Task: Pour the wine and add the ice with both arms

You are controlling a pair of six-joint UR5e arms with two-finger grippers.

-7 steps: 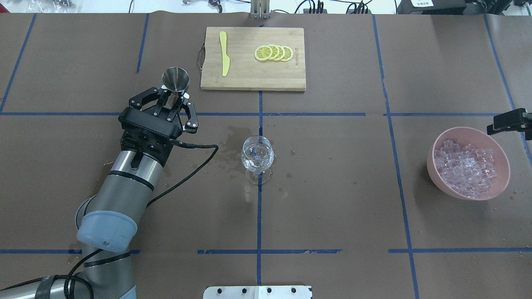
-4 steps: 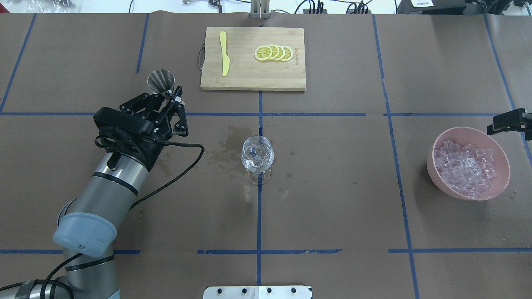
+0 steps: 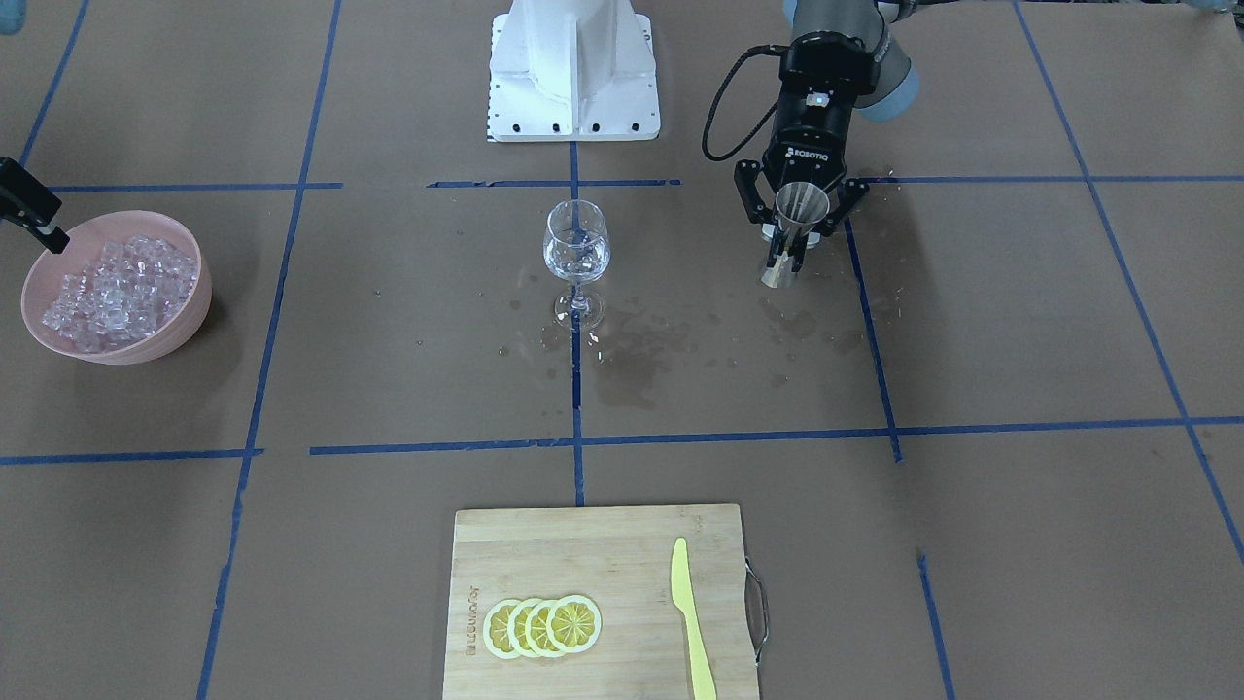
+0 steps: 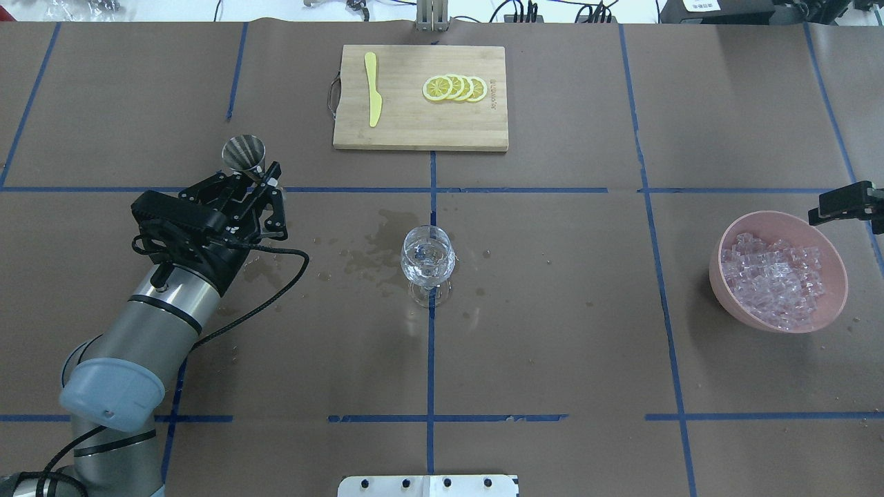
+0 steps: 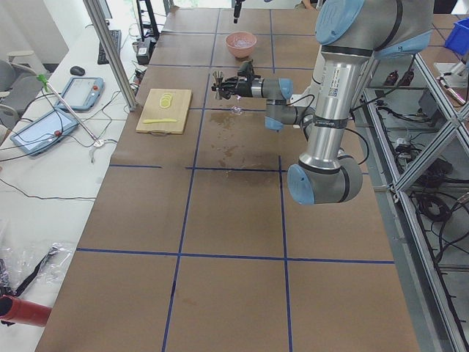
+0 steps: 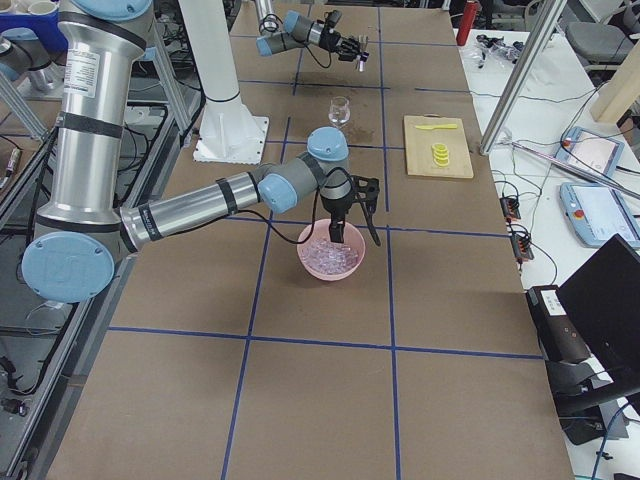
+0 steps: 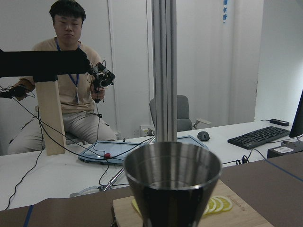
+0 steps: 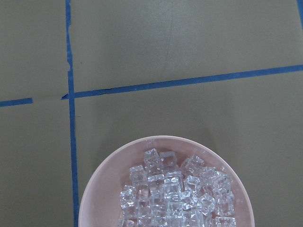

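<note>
My left gripper [image 4: 260, 178] is shut on a steel jigger [image 4: 244, 153] and holds it upright above the table, well to the left of the wine glass [image 4: 428, 259]. In the front view the gripper [image 3: 797, 238] holds the jigger [image 3: 803, 202] right of the glass [image 3: 576, 243]. The jigger shows in the lower middle of the left wrist view [image 7: 173, 184]. The glass stands upright with a little clear wine in it. The ice [image 4: 773, 286] is heaped in a pink bowl [image 4: 718, 276]. My right gripper [image 4: 846, 201] hovers open above the bowl's far edge. The right wrist view looks down on the ice [image 8: 175, 194].
A wooden cutting board [image 4: 420, 131] at the far middle carries lemon slices [image 4: 456, 88] and a yellow knife [image 4: 373, 90]. Wet stains [image 4: 376, 248] darken the brown paper left of the glass. The white pedestal [image 3: 573, 68] stands at the robot's side.
My left arm has swung left and slightly back toward the robot, carrying the jigger further from the glass. The right gripper, glass and bowl have not moved.
</note>
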